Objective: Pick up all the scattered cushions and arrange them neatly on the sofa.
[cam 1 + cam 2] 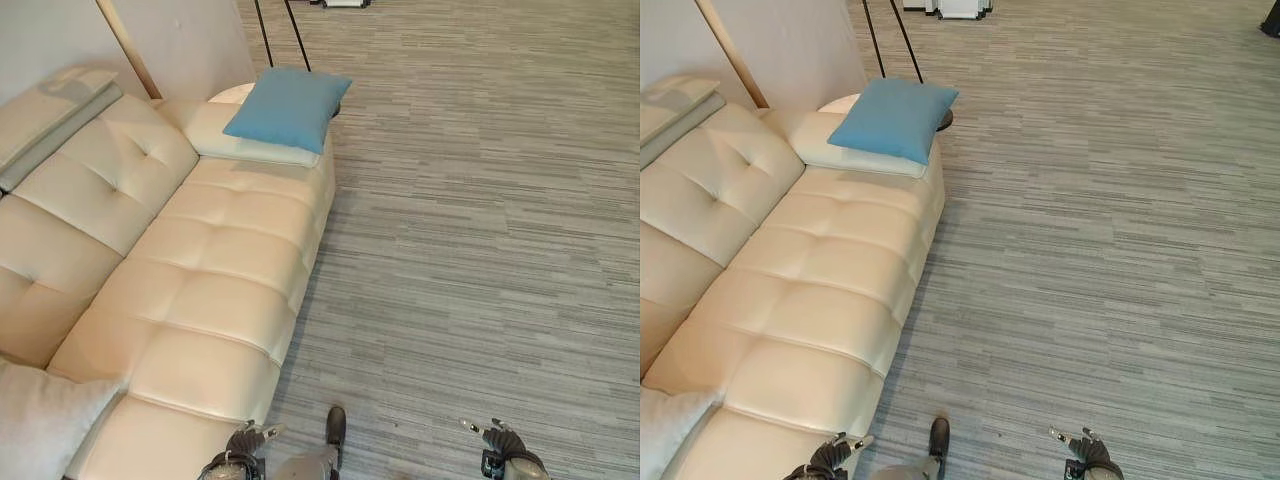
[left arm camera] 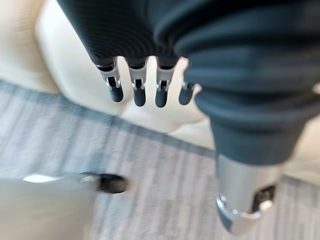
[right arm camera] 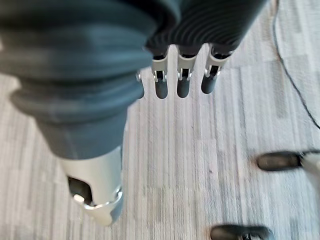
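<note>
A blue cushion (image 1: 289, 106) lies at the far end of the cream sofa (image 1: 215, 270), resting on a cream cushion (image 1: 240, 146) on the armrest. A light grey cushion (image 1: 40, 425) sits at the sofa's near end, at the lower left. My left hand (image 1: 243, 442) hangs low by the sofa's front edge, fingers (image 2: 139, 90) straight and holding nothing. My right hand (image 1: 497, 438) hangs over the carpet at the lower right, fingers (image 3: 183, 82) straight and empty.
Grey striped carpet (image 1: 470, 220) spreads to the right of the sofa. Two thin black stand legs (image 1: 280, 35) rise behind the sofa's far end. A white object (image 1: 960, 8) stands at the far edge of the floor.
</note>
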Tool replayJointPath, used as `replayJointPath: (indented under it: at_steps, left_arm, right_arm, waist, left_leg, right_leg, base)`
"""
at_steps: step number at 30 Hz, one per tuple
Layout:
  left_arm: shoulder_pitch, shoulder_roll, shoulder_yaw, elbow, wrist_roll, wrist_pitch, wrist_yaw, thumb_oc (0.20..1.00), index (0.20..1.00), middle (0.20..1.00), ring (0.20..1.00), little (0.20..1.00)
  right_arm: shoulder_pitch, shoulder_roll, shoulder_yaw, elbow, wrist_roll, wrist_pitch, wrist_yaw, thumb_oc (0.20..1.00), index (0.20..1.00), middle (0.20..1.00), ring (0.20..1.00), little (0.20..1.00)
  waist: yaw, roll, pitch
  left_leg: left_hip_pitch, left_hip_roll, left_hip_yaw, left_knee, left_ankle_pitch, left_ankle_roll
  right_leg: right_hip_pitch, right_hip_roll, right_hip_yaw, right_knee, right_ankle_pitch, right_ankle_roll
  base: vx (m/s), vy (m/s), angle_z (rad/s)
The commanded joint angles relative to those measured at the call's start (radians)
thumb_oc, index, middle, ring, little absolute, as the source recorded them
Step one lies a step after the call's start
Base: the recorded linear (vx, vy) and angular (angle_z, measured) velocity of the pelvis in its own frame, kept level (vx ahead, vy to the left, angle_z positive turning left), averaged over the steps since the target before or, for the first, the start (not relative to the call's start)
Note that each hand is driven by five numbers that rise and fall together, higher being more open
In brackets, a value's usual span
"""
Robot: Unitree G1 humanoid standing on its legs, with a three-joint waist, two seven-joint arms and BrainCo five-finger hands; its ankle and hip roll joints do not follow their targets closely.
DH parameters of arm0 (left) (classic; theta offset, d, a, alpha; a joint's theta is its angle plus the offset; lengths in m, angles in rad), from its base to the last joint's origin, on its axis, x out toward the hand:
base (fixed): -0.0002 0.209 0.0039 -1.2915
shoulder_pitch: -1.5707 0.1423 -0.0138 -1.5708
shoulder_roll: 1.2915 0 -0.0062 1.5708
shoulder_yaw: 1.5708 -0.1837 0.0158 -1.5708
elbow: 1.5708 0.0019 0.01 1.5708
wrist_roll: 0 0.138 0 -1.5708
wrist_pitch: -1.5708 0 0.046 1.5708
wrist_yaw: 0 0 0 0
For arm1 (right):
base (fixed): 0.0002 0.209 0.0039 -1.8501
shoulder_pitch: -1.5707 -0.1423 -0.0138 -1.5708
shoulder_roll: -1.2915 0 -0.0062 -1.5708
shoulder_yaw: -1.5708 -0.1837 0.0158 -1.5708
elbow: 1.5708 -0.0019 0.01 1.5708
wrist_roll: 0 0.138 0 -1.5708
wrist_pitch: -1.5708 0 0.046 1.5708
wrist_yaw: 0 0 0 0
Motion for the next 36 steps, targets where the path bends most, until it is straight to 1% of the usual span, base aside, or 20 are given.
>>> replayJointPath:
  at_steps: [1, 2, 6, 8, 10, 11, 13, 16, 20, 21, 23, 24, 25, 27, 28, 29, 31, 32, 33, 36]
  left_arm:
    - [-0.029, 0.026, -0.009, -0.072, 0.053, -0.022, -0.005, 1.0, 1.0, 1.0, 1.0, 1.0]
    - [-0.031, 0.03, -0.012, -0.085, 0.049, -0.023, -0.004, 1.0, 1.0, 1.0, 1.0, 1.0]
    - [-0.041, 0.037, -0.018, -0.096, 0.038, -0.021, -0.001, 1.0, 1.0, 1.0, 1.0, 1.0]
    - [-0.058, 0.038, -0.011, -0.1, 0.018, -0.025, 0.004, 1.0, 1.0, 1.0, 1.0, 1.0]
    - [-0.066, 0.039, -0.011, -0.097, 0.02, -0.026, 0.003, 1.0, 1.0, 1.0, 1.0, 1.0]
    - [-0.079, 0.04, -0.001, -0.087, 0.025, -0.024, 0.003, 1.0, 1.0, 1.0, 1.0, 1.0]
    - [-0.088, 0.04, 0.009, -0.077, 0.039, -0.024, 0.004, 1.0, 1.0, 1.0, 1.0, 1.0]
    - [-0.08, 0.04, 0.008, -0.108, 0.049, -0.032, 0.003, 1.0, 1.0, 1.0, 1.0, 1.0]
    - [-0.066, 0.026, 0.005, -0.11, 0.046, -0.039, 0.001, 1.0, 1.0, 1.0, 1.0, 1.0]
    - [-0.053, 0.016, 0.003, -0.153, 0.025, -0.041, 0.009, 1.0, 1.0, 1.0, 1.0, 1.0]
    - [-0.046, 0.023, -0.003, -0.258, -0.008, -0.053, 0.02, 1.0, 1.0, 1.0, 1.0, 1.0]
    - [-0.046, 0.023, -0.003, -0.258, -0.008, -0.053, 0.02, 1.0, 1.0, 1.0, 1.0, 1.0]
    - [-0.048, 0.03, 0.002, -0.299, -0.009, -0.063, 0.033, 1.0, 1.0, 1.0, 1.0, 1.0]
    - [-0.049, 0.032, 0.008, -0.343, -0.009, -0.076, 0.049, 1.0, 1.0, 1.0, 1.0, 1.0]
    - [-0.041, 0.035, 0.013, -0.371, 0.0, -0.084, 0.055, 1.0, 1.0, 1.0, 1.0, 1.0]
    - [-0.036, 0.036, 0.016, -0.381, 0.004, -0.088, 0.064, 1.0, 1.0, 1.0, 1.0, 1.0]
    - [-0.021, 0.036, 0.026, -0.411, 0.008, -0.094, 0.08, 1.0, 1.0, 1.0, 1.0, 1.0]
    - [-0.012, 0.037, 0.041, -0.432, 0.009, -0.094, 0.083, 1.0, 1.0, 1.0, 1.0, 1.0]
    - [0.002, 0.038, 0.056, -0.443, 0.007, -0.094, 0.085, 1.0, 1.0, 1.0, 1.0, 1.0]
    - [0.016, 0.037, 0.058, -0.42, 0.011, -0.093, 0.089, 1.0, 1.0, 1.0, 1.0, 1.0]
  right_arm:
    - [-0.02, -0.028, 0.025, -0.072, -0.017, -0.03, 0.014, 1.0, 1.0, 1.0, 1.0, 1.0]
    - [-0.022, -0.031, 0.025, -0.074, -0.022, -0.029, 0.016, 1.0, 1.0, 1.0, 1.0, 1.0]
    - [-0.028, -0.029, 0.013, -0.072, -0.02, -0.024, 0.008, 1.0, 1.0, 1.0, 1.0, 1.0]
    - [-0.033, -0.032, 0.007, -0.064, -0.018, -0.025, 0.006, 1.0, 1.0, 1.0, 1.0, 1.0]
    - [-0.035, -0.033, 0.008, -0.063, -0.018, -0.024, 0.005, 1.0, 1.0, 1.0, 1.0, 1.0]
    - [-0.042, -0.034, 0.005, -0.06, -0.017, -0.023, 0.001, 1.0, 1.0, 1.0, 1.0, 1.0]
    - [-0.04, -0.03, -0.002, -0.061, -0.019, -0.023, -0.003, 1.0, 1.0, 1.0, 1.0, 1.0]
    - [-0.021, -0.027, -0.013, -0.089, -0.035, -0.02, -0.008, 1.0, 1.0, 1.0, 1.0, 1.0]
    - [-0.006, -0.032, -0.006, -0.082, -0.047, -0.024, -0.001, 1.0, 1.0, 1.0, 1.0, 1.0]
    - [-0.003, -0.044, 0.003, -0.08, -0.057, -0.027, -0.002, 1.0, 1.0, 1.0, 1.0, 1.0]
    - [0.001, -0.072, 0.021, -0.129, -0.065, -0.039, -0.005, 1.0, 1.0, 1.0, 1.0, 1.0]
    - [0.001, -0.072, 0.021, -0.129, -0.065, -0.039, -0.005, 1.0, 1.0, 1.0, 1.0, 1.0]
    - [0.005, -0.088, 0.027, -0.189, -0.095, -0.038, -0.014, 1.0, 1.0, 1.0, 1.0, 1.0]
    - [0.017, -0.113, 0.03, -0.288, -0.137, -0.041, -0.022, 1.0, 1.0, 1.0, 1.0, 1.0]
    - [0.034, -0.134, 0.027, -0.364, -0.173, -0.048, -0.022, 1.0, 1.0, 1.0, 1.0, 1.0]
    - [0.039, -0.138, 0.03, -0.391, -0.185, -0.05, -0.025, 1.0, 1.0, 1.0, 1.0, 1.0]
    - [0.034, -0.155, 0.038, -0.453, -0.232, -0.06, -0.038, 1.0, 1.0, 1.0, 1.0, 1.0]
    - [0.022, -0.159, 0.035, -0.488, -0.244, -0.059, -0.043, 1.0, 1.0, 1.0, 1.0, 1.0]
    - [0.021, -0.152, 0.031, -0.51, -0.244, -0.058, -0.042, 1.0, 1.0, 1.0, 1.0, 1.0]
    - [0.036, -0.133, 0.034, -0.516, -0.256, -0.057, -0.036, 1.0, 1.0, 1.0, 1.0, 1.0]
  waist:
    - [0.014, -0.005, 0.001]
    - [0.012, -0.008, 0.017]
    - [0.008, 0.007, 0.055]
    - [0.014, 0.028, 0.082]
    - [0.017, 0.031, 0.089]
    - [0.018, 0.029, 0.101]
    - [0.018, 0.013, 0.094]
    - [0.008, 0.014, 0.082]
    - [0.0, 0.024, 0.049]
    - [0.002, 0.045, 0.031]
    - [0.026, 0.031, 0.041]
    - [0.025, 0.03, 0.04]
    - [0.032, 0.02, 0.049]
    - [0.038, -0.001, 0.057]
    - [0.04, -0.01, 0.052]
    - [0.041, -0.007, 0.048]
    - [0.046, 0.009, 0.039]
    - [0.047, 0.009, 0.042]
    - [0.058, 0.005, 0.035]
    - [0.06, -0.01, 0.003]
  left_leg:
    - [0.038, 0.043, 0.038, 0.017, -0.11, -0.025]
    - [0.054, 0.038, 0.052, 0.023, -0.126, -0.011]
    - [0.113, 0.046, 0.08, 0.012, -0.155, 0.005]
    - [0.158, 0.076, 0.106, -0.001, -0.174, -0.008]
    - [0.172, 0.083, 0.116, -0.002, -0.184, -0.013]
    - [0.212, 0.094, 0.139, -0.006, -0.216, -0.035]
    - [0.24, 0.091, 0.156, -0.006, -0.232, -0.05]
    - [0.282, 0.096, 0.144, -0.006, -0.261, -0.064]
    - [0.331, 0.122, 0.127, 0.031, -0.285, -0.076]
    - [0.318, 0.157, 0.123, 0.161, -0.236, -0.11]
    - [0.172, 0.154, 0.115, 0.489, -0.107, -0.148]
    - [0.168, 0.153, 0.114, 0.492, -0.108, -0.147]
    - [0.128, 0.165, 0.132, 0.525, -0.108, -0.142]
    - [0.043, 0.145, 0.129, 0.45, -0.176, -0.116]
    - [0.023, 0.12, 0.118, 0.315, -0.216, -0.1]
    - [0.012, 0.108, 0.1, 0.229, -0.187, -0.103]
    - [-0.034, 0.104, 0.036, 0.009, -0.034, -0.132]
    - [-0.099, 0.103, 0.055, -0.006, -0.024, -0.162]
    - [-0.081, 0.111, 0.087, -0.006, -0.002, -0.161]
    - [-0.055, 0.107, 0.101, -0.006, 0.011, -0.134]
  right_leg:
    - [-0.174, 0.031, -0.016, 0.298, 0.039, 0.018]
    - [-0.219, 0.007, -0.024, 0.398, 0.097, 0.031]
    - [-0.31, -0.05, -0.077, 0.537, 0.13, 0.019]
    - [-0.362, -0.041, -0.141, 0.39, 0.084, 0.003]
    - [-0.363, -0.037, -0.163, 0.309, 0.091, 0.006]
    - [-0.363, -0.012, -0.194, 0.078, 0.147, 0.043]
    - [-0.377, 0.018, -0.198, -0.15, 0.242, 0.065]
    - [-0.393, 0.023, -0.172, -0.15, 0.258, 0.076]
    - [-0.351, 0.035, -0.185, -0.137, 0.265, 0.05]
    - [-0.306, 0.059, -0.201, -0.118, 0.231, 0.033]
    - [-0.211, 0.069, -0.214, -0.15, 0.182, -0.021]
    - [-0.214, 0.069, -0.215, -0.15, 0.183, -0.021]
    - [-0.178, 0.071, -0.214, -0.15, 0.146, -0.04]
    - [-0.145, 0.057, -0.215, -0.15, 0.119, -0.041]
    - [-0.123, 0.052, -0.216, -0.15, 0.107, -0.035]
    - [-0.115, 0.057, -0.215, -0.15, 0.101, -0.035]
    - [-0.072, 0.087, -0.211, -0.15, 0.072, -0.048]
    - [-0.028, 0.1, -0.204, -0.15, 0.052, -0.054]
    - [0.008, 0.106, -0.186, -0.15, 0.039, -0.051]
    - [0.058, 0.082, -0.189, -0.142, 0.012, -0.032]
  base:
    - [0.2, 0.148, -0.47]
    - [0.14, 0.115, -0.44]
    - [0.24, 0.137, -0.25]
    - [0.26, 0.018, -0.25]
    - [0.26, -0.069, -0.37]
    - [0.42, -0.16, -0.39]
    - [0.39, -0.167, -0.42]
    - [0.49, -0.192, -0.18]
    - [0.5, -0.232, 0.42]
    - [0.6, -0.392, 0.62]
    - [0.55, -0.458, 0.18]
    - [0.33, -0.312, -0.07]
    - [0.33, -0.23, -0.16]
    - [0.41, -0.205, -0.05]
    - [0.36, -0.064, 0.19]
    - [0.41, -0.043, 0.06]
    - [0.54, 0.003, -0.43]
    - [0.82, 0.085, -0.7]
    - [0.83, 0.14, -0.71]
    - [0.55, 0.158, -0.21]
